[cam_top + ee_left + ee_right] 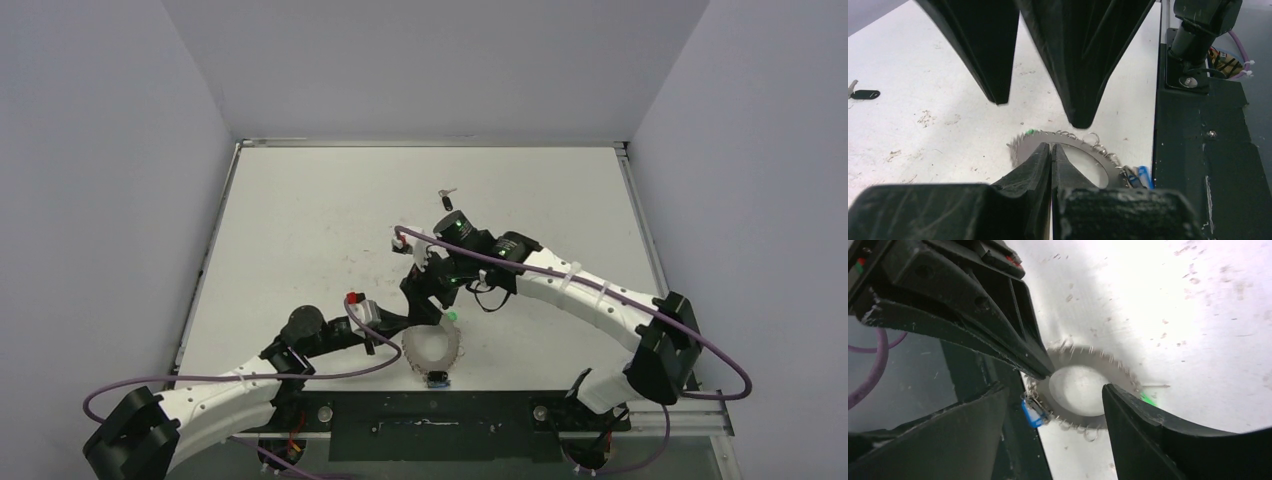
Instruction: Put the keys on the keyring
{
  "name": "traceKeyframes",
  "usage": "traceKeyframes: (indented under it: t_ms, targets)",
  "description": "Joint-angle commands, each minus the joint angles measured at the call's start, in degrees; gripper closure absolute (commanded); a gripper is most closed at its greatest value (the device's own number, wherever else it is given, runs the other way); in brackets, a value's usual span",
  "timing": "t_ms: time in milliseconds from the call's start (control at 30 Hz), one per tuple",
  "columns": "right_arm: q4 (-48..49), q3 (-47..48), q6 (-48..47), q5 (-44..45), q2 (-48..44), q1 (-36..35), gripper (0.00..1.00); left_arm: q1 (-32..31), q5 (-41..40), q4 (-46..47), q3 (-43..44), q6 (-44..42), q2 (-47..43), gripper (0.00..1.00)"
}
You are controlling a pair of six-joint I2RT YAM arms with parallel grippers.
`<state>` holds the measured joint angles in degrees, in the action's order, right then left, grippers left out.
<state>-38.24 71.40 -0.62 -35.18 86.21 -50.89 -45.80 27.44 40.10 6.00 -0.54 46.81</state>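
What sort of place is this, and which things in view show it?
Probably a robotics lab test cell: a white table boxed in by plain grey walls, with the left arm and right arm bolted at its near edge.

You can read no text, number, label or brand in these three views. The keyring (1088, 357), the black key (864, 94) and the tabletop (300, 220) carry no mark that is legible to you.
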Motion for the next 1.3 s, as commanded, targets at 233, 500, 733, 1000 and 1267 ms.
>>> traceKeyframes:
  t_ms: [233, 500, 733, 1000, 1267]
  targets:
    - [14.1, -12.0, 3.7, 12.9, -15.2, 2.8, 0.12, -0.5, -7.2, 3.2, -2.0, 5.9, -3.9, 1.0]
    - [19.2, -19.3, 9.1, 14.9, -15.5, 3.4, 0.08, -0.4, -26.3, -19.8, 2.0, 26.4, -8.9, 0.62]
    - [25.5, -23.9, 17.7, 16.0, -11.2, 2.6, 0.2, -0.4, -36.2, -39.9, 6.7, 46.7, -5.8, 0.55]
    - [32.4, -23.0, 27.6, 20.8, -0.9, -3.7, 0.45, 0.2, -32.9, -41.7, 7.8, 52.3, 3.1, 0.53]
    - [32.2, -17.8, 31.2, 26.0, 8.3, -8.8, 0.6, 5.8, -22.6, -41.0, 9.4, 51.4, 7.9, 0.48]
